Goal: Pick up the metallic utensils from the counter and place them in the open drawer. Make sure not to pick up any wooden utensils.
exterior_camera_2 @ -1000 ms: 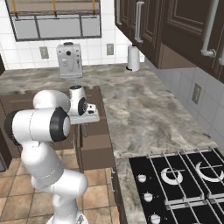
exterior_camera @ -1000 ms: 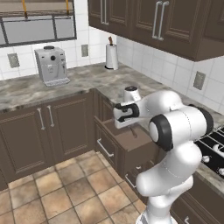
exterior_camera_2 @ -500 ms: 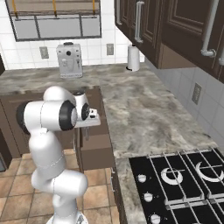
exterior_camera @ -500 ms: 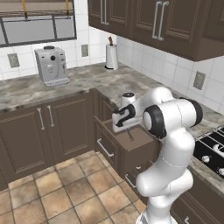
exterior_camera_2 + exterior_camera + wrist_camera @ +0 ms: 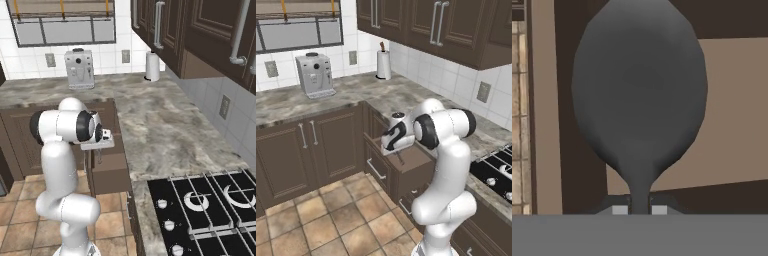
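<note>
Gripper (image 5: 639,209) nearly closed, its two small dark tips pinching the neck of the dark grey spoon (image 5: 639,95). In the hand view the spoon's bowl stands large and oval straight ahead of the tips, the handle running back between them.

Beyond the bowl: the brown floor of the open drawer (image 5: 732,110), with a darker wall of it on the left and tiled floor (image 5: 518,100) at the far left edge.

Left base view: white arm bent over, hand (image 5: 397,136) hanging above the open drawer (image 5: 406,162), which juts from the dark cabinet run under the counter (image 5: 406,97). A thin dark shaft (image 5: 401,158) points down from the hand toward the drawer; whether it touches the drawer floor cannot be told.

Right base view: hand (image 5: 97,142) over the same drawer (image 5: 110,172), just beside the counter edge (image 5: 165,130). Spoon too small here to make out clearly.

Coffee machine (image 5: 315,75) and paper towel roll (image 5: 383,64) stand far back on the counter, well apart from the arm.
</note>
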You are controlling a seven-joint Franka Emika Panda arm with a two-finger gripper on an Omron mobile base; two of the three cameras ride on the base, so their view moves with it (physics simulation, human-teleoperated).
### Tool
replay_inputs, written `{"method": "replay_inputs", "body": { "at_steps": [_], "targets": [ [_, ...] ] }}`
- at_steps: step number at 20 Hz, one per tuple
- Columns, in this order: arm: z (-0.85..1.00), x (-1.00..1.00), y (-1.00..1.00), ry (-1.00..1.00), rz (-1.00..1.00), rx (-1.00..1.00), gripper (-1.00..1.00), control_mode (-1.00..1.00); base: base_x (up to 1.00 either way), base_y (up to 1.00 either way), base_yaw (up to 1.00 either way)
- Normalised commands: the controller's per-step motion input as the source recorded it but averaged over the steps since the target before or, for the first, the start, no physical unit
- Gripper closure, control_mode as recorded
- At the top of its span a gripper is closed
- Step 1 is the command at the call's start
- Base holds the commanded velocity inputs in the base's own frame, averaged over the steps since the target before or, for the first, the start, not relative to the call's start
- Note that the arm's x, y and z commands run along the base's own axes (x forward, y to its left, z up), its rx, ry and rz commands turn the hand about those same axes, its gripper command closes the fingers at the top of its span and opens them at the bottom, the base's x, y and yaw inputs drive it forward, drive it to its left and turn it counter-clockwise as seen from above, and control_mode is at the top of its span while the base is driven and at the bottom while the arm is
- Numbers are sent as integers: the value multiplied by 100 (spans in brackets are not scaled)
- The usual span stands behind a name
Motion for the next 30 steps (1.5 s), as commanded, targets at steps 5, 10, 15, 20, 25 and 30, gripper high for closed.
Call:
{"method": "replay_inputs", "body": {
  "at_steps": [5, 10, 15, 20, 25, 30],
  "targets": [
    [-34, 20, 13, 0, 0, 0, 100, -100, 0, 0, 0],
    [-31, 20, 10, 0, 0, 0, 100, -100, 0, 0, 0],
    [-28, 15, 10, 0, 0, 0, 100, -100, 0, 0, 0],
    [-28, 7, 13, 0, 0, 0, 100, -100, 0, 0, 0],
    [-29, -2, 28, 0, 0, 0, 100, -100, 0, 0, 0],
    [-32, -24, 54, 0, 0, 0, 100, -100, 0, 0, 0]
  ]
}}
